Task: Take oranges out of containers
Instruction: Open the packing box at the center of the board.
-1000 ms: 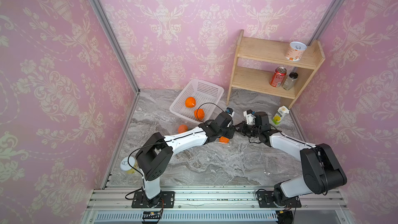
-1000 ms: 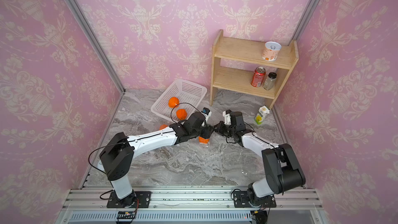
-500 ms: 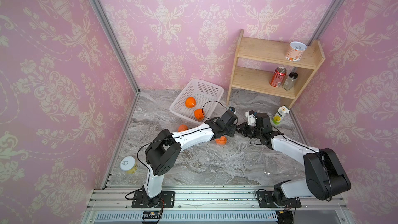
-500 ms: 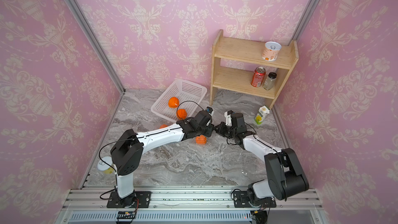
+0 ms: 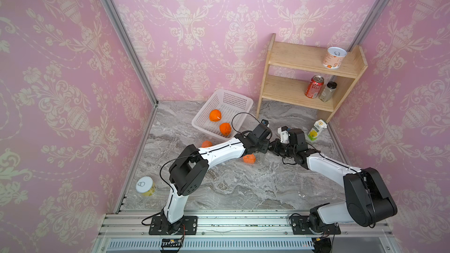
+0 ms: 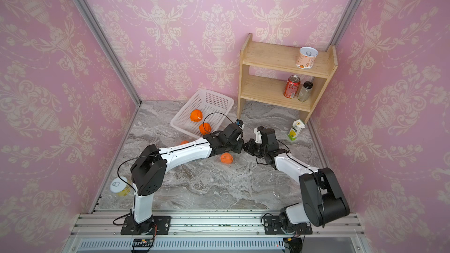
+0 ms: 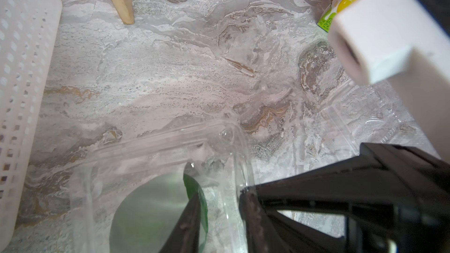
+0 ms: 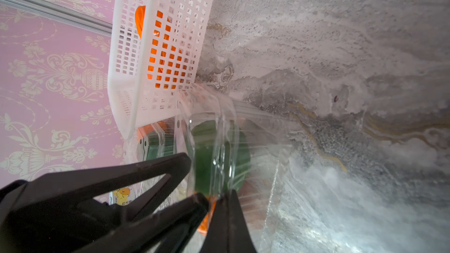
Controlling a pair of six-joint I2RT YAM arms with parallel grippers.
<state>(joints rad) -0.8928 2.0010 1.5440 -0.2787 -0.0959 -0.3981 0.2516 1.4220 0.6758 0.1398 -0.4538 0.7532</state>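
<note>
Left gripper [image 7: 220, 194] has slid toward its partner and narrowed its jaws over the last second. They straddle the rim of the clear tray [image 7: 155, 139], can't tell if they're pinching yet. Right gripper [image 8: 218, 197] is clamped tight on what looks like that same tray's edge. Nearest orange [image 5: 248, 158] sits about 8 o'clock from where the grippers meet in a top view, with two more oranges [image 5: 215, 115] in the white basket [image 5: 231, 101] at 10. That plastic looks thin, light and slick, probably buckles, so I'd hold the stiffer rim. Fruit's firm but rolls: grab it across the middle.
</note>
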